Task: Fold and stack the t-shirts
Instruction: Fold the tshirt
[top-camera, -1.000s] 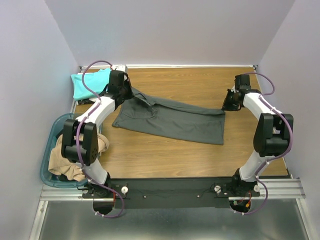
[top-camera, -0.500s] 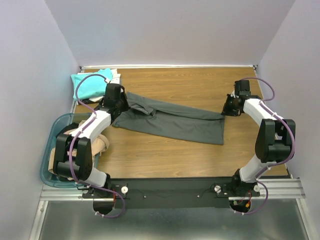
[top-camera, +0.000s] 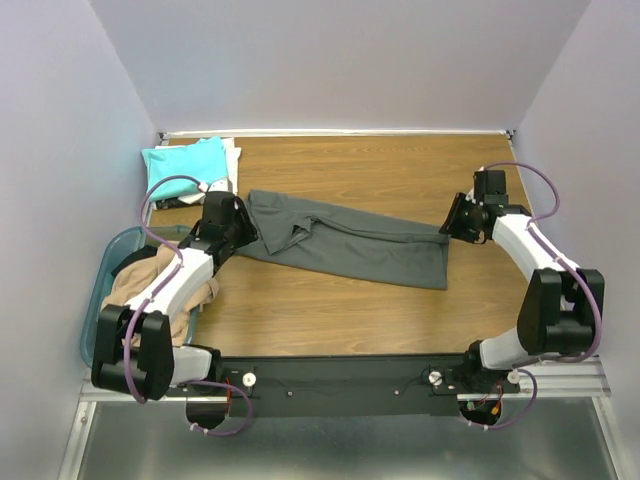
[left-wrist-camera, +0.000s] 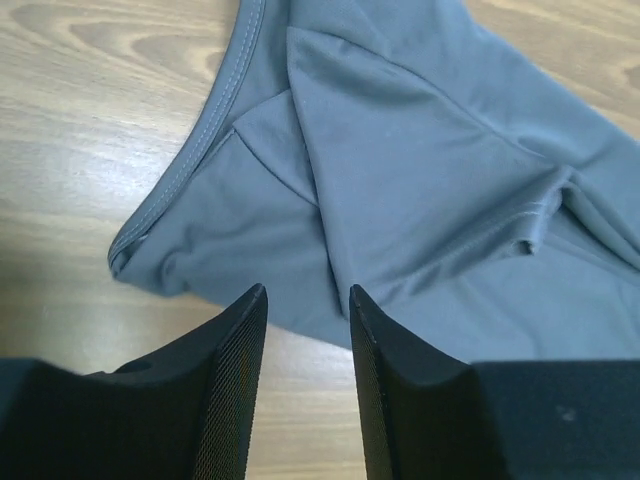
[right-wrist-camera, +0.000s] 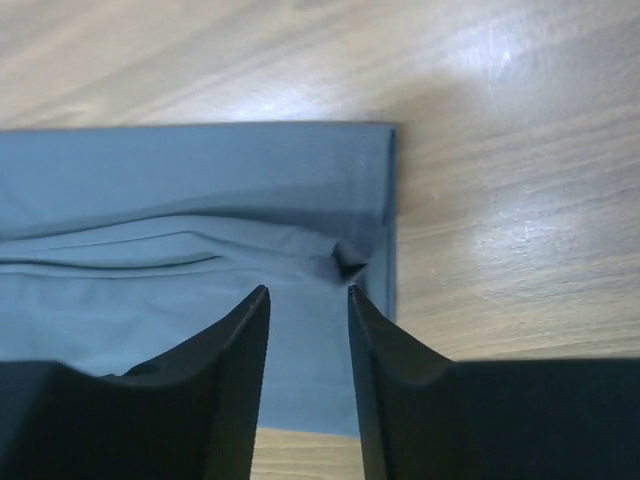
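Noted: large dark grey cloth t-shirt (top-camera: 350, 245) lies long-axis across the brown wooden table (top-camera: 400, 170), between my grippers. The left gripper (top-camera: 243, 228) is at its collar end, the right gripper (top-camera: 452, 225) at its hem. Both are parted, holding nothing.

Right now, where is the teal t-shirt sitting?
In the top view the teal t-shirt lies at the far left corner of the table, beside a white cloth, beyond the left gripper and the dark grey t-shirt.

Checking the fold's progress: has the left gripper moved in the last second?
Yes. In the top view the left gripper has pulled back from the teal t-shirt at the far edge, nearer the basket.
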